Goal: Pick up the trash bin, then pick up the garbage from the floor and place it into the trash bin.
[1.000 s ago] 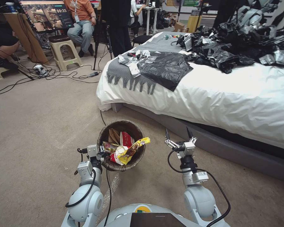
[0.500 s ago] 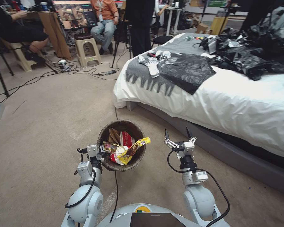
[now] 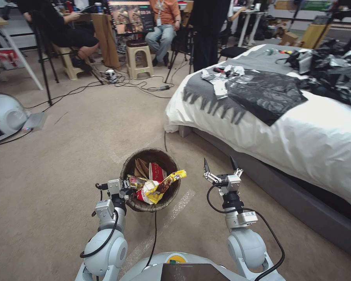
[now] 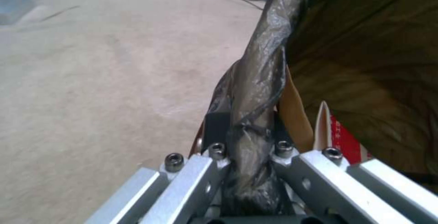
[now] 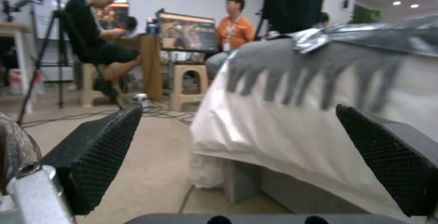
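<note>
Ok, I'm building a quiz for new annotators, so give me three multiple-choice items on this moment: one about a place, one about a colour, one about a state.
1. Where does the left claw grip the trash bin?
A. its rim
B. its base
C. a handle

2. What colour is the wrapper that sticks out over the bin's rim?
A. blue
B. yellow
C. green

3. How is the right claw?
A. shut on a wrapper
B. shut and empty
C. open and empty

Answers:
1 A: the left wrist view shows the pads clamped on the bagged rim.
2 B: it is yellow in the head view.
3 C: its fingers stand apart with nothing between.
</note>
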Available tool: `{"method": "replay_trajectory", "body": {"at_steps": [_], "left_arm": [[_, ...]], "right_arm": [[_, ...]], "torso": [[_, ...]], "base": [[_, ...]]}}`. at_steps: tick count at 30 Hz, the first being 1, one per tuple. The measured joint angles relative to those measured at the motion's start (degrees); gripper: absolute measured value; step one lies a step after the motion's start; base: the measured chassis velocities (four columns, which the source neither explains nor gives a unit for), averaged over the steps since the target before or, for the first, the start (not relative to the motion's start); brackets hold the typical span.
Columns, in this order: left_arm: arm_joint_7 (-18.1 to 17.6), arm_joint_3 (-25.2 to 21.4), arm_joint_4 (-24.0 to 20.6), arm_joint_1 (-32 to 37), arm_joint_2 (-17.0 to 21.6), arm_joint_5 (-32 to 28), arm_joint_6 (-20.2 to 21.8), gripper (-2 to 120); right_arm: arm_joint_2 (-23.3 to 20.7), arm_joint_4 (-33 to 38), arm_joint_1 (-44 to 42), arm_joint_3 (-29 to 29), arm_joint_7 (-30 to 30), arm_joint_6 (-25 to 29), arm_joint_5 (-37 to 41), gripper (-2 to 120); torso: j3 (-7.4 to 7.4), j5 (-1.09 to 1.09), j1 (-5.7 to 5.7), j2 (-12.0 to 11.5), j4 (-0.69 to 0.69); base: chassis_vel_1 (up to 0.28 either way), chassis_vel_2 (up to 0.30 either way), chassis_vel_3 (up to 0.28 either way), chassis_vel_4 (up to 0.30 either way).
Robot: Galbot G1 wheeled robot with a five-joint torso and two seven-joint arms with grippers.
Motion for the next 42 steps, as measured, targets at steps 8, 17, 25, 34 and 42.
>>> {"method": "replay_trajectory", "body": {"at_steps": [8,17,25,34,42], "left_arm": [[0.01,-0.19,-0.12,0.04,-0.03,-0.07,-0.02,2],[0.01,-0.29,-0.14,0.13,-0.14,-0.1,-0.16,2],[0.01,-0.37,-0.17,0.12,-0.18,-0.15,-0.17,2],[0.02,-0.36,-0.17,0.09,-0.23,-0.16,-0.2,2],[0.03,-0.35,-0.17,0.2,-0.24,-0.17,-0.27,2]], "right_arm": [[0.09,-0.22,0.4,-0.13,0.02,-0.02,0.0,100],[0.07,-0.39,0.75,-0.16,0.02,-0.15,-0.01,100],[0.08,-0.39,0.92,-0.16,0.01,-0.23,-0.01,100],[0.07,-0.39,0.99,-0.12,-0.03,-0.25,-0.03,100],[0.02,-0.45,0.86,-0.37,-0.21,-0.29,-0.09,100]], "torso": [[0.0,0.0,0.0,0.0,0.0],[0.0,0.01,0.0,0.0,0.0],[0.0,0.01,0.0,0.0,0.0],[0.0,0.01,0.0,0.0,0.0],[0.0,0.01,0.0,0.0,0.01]], "base": [[0.097,0.111,0.111,0.106],[0.121,0.098,0.11,0.119],[0.104,0.118,0.114,0.109],[0.122,0.117,0.126,0.12],[0.133,0.125,0.123,0.135]]}}
